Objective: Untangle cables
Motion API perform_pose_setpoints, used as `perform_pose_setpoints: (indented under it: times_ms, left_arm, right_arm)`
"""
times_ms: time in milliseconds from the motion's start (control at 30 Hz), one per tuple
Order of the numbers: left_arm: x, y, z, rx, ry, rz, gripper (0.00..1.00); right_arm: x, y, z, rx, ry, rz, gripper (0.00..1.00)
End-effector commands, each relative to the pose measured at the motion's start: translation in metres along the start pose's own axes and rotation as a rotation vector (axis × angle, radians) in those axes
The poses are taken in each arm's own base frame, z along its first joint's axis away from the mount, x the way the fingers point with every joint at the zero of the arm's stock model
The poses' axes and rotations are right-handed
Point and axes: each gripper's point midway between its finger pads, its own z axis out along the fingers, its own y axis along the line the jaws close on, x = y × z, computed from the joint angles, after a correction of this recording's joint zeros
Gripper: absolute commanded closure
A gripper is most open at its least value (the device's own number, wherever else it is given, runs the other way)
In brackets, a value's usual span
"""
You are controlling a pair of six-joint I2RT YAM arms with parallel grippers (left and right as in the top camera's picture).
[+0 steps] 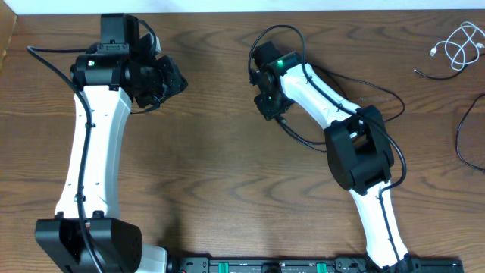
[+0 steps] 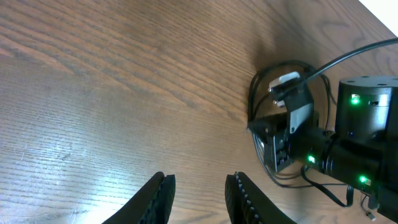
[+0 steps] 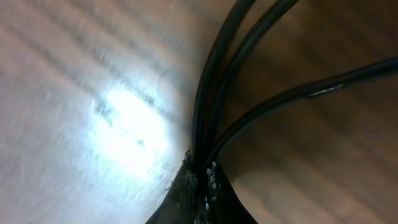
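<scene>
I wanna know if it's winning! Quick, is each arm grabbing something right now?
Left end effector: open, holding nothing.
Right end effector: closed on strands of the black cable.

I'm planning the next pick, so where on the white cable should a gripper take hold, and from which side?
Take the white cable at the single strand just behind its plug, which sticks out left of the loose flat loops. Come straight down from above, jaws across the strand, keeping clear of the black cable end lying just below it in the overhead view.
</scene>
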Motion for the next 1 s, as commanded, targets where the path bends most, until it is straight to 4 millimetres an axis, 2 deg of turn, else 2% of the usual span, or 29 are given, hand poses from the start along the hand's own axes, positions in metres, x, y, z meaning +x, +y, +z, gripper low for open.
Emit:
perform_pose_setpoints:
  times_ms: [0,167,300,400,633,800,967]
  left_arm:
    - [0.0,0.003,0.001,-0.013,0.004,0.009,0.67]
    - [0.0,0.003,0.001,-0.013,0.004,0.009,0.67]
    - [0.0,0.003,0.001,-0.013,0.004,0.009,0.67]
    - [0.0,0.003,0.001,-0.013,0.003,0.009,0.67]
    - [0.0,0.003,0.001,-0.013,0.004,0.009,0.67]
    - [0.001,0.003,0.001,-0.013,0.004,0.009,0.67]
    - [0.0,0.003,0.001,-0.013,0.004,0.009,0.67]
  right_arm:
    - [0.015,0.025,0.008,-0.191,0.058,-0.034,0.99]
    - [0.005,0.065,-0.045,-0.594,-0.048,-0.093,0.99]
    - [0.0,0.072,-0.092,-0.846,-0.165,-0.13,0.99]
    - [-0.002,0.064,-0.118,-0.969,-0.245,-0.128,0.99]
    - [-0.007,0.041,-0.159,-1.168,-0.392,-0.078,0.99]
    - [-0.014,0.024,-0.207,-1.33,-0.551,-0.057,0.99]
    - [-0.011,0.0,-0.249,-1.298,-0.675,-0.091,0.99]
